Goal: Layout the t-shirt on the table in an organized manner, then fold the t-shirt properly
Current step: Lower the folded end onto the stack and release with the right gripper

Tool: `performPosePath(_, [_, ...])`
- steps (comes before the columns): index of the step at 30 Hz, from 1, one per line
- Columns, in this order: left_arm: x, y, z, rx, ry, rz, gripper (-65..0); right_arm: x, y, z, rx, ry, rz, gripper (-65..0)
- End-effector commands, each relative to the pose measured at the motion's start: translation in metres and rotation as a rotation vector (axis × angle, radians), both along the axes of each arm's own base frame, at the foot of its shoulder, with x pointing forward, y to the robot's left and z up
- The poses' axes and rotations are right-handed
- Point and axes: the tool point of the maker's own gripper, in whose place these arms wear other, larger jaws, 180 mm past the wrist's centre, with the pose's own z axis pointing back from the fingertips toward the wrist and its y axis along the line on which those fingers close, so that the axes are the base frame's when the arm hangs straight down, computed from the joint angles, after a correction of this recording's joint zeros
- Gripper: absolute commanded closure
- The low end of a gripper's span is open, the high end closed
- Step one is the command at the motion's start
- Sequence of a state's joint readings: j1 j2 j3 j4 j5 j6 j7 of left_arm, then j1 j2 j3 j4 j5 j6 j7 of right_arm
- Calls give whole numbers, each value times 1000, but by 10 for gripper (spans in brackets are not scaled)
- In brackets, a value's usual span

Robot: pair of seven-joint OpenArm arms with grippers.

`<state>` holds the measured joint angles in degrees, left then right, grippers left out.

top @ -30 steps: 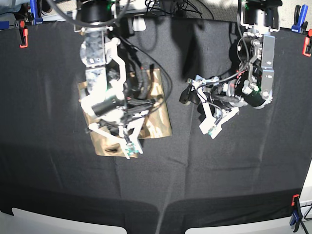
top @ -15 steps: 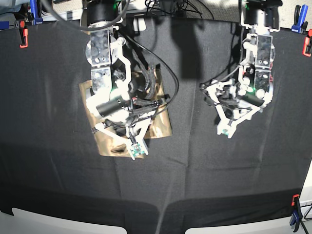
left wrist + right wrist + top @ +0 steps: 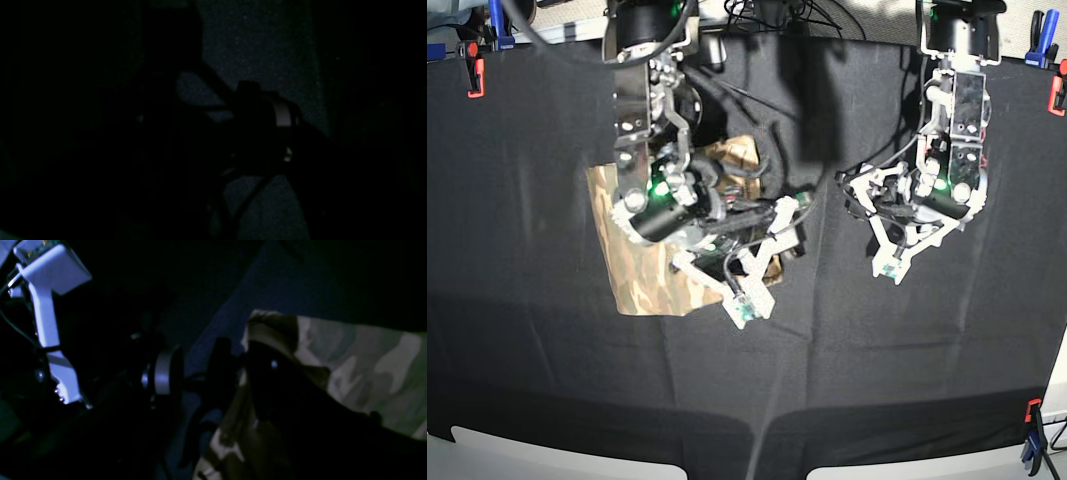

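Though folded, soft camouflage t-shirt (image 3: pixel 642 272)

Left wrist view almost wholly black, jaws lost in shadow. T-shirt (image 3: pixel 642 270) partly covered by the right arm (image 3: pixel 662 185) in the base view, cut off by the right edge in the right wrist view. Counter (image 3: pixel 527 380) running past the left and right edges in the base view.

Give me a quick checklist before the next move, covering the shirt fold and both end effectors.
1. t-shirt folded into a compact rectangle: ok.
2. Right end effector open: ok.
3. Right end effector clear of the fabric: not ok, it hangs over the shirt's edge.
4. Left end effector open, empty, away from the shirt: ok.
5. Shirt lying fully on the table: ok.
6. Fold edges neatly aligned: cannot tell, the right arm hides part.
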<state>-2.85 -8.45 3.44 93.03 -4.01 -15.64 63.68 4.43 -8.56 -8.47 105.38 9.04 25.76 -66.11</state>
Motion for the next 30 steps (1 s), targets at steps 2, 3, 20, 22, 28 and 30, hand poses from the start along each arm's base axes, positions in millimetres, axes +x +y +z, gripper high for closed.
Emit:
performPosePath(2, [12, 0, 14, -3, -49, -5, -372, 18, 5, 30, 25, -108, 20, -305])
performPosePath(3, [12, 0, 14, -4, -52, -5, -372, 24, 4, 37, 21, -133, 15, -305])
performPosePath(20, [9, -80, 66, -366, -106, -314, -371, 117, -175, 91, 135, -319, -337, -304])
performPosePath(22, [9, -85, 79, -388, -142, -344, -369, 124, -195, 90, 179, -298, -354, -304])
performPosePath(28, [-12, -122, 135, -554, -278, -467, -369, 146, -226, 64, 210, -177, -346, -304])
performPosePath(30, [-29, -142, 143, -573, -293, -535, -365, 153, -230, 49, 213, -122, -339, -304])
